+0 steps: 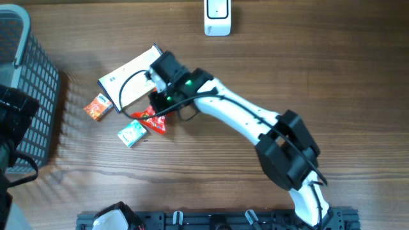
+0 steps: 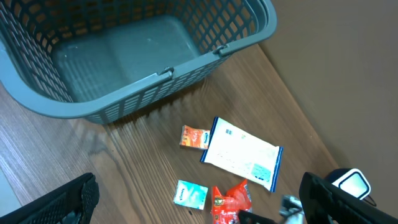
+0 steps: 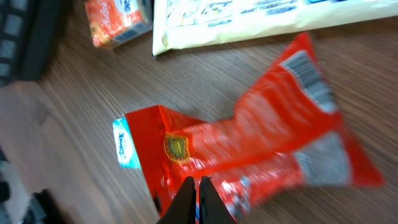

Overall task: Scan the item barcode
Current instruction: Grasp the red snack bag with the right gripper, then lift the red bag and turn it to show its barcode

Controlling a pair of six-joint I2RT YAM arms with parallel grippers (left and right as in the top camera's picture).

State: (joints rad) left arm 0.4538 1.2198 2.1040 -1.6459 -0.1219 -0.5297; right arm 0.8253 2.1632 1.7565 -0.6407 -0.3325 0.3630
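Observation:
The item is a crinkly red snack packet (image 3: 261, 143) with a barcode (image 3: 308, 71) printed near its right end. It is held up off the wooden table (image 1: 268, 57) near a white pouch. My right gripper (image 3: 199, 186) is shut, its two fingers pinching the packet's near edge. From overhead the right gripper (image 1: 156, 102) sits right over the red packet (image 1: 156, 120). The white scanner (image 1: 218, 16) stands at the table's far edge. My left gripper (image 2: 199, 208) hangs high and open, holding nothing, with the red packet (image 2: 231, 198) far below it.
A white pouch with blue edges (image 1: 131, 80), a small orange box (image 1: 98, 107) and a teal pack (image 1: 132, 133) lie round the packet. A grey mesh basket (image 1: 25, 96) stands at the left edge, with the left arm over it.

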